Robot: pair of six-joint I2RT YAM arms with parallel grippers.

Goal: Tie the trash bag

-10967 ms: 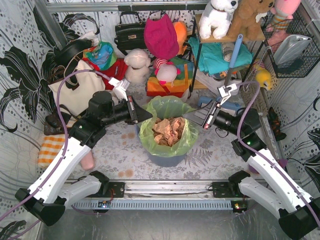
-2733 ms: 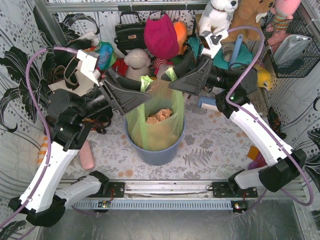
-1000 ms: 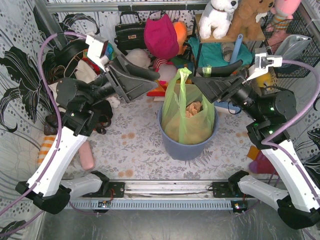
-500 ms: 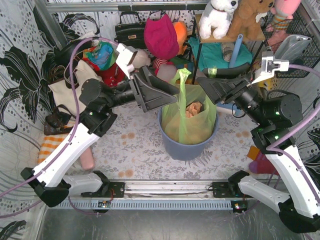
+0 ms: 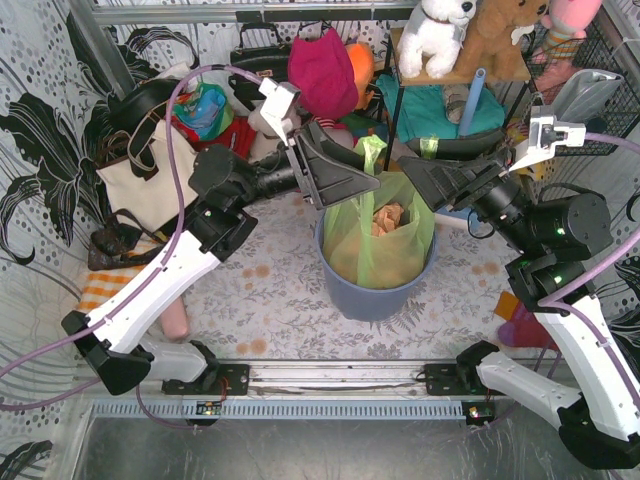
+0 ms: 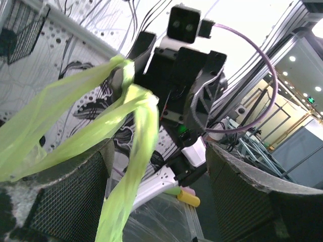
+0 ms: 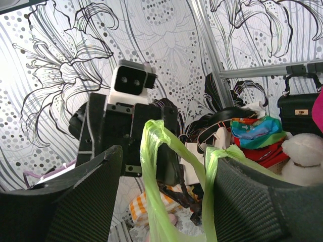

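Located trash bag point(image 5: 378, 240) at centre of the top view, seated in round blue bin point(image 5: 375, 297) on patterned counter point(image 5: 270, 290). Recorded thin, translucent lime-green film, wrinkled, with crumpled brown paper point(image 5: 385, 215) visible at the mouth. Noted long axis upright, mouth upward, two handle strips drawn up above the bin rim, standing apart and untied. Found left end effector point(image 6: 159, 148) with fingers spread wide, a twisted green strip hanging between them nearer the left of that view; cannot tell whether touching. Found right end effector point(image 7: 164, 150) likewise spread, both strips rising between its fingers, neither pinched. Placed both end effectors at the bag top, one on each side.
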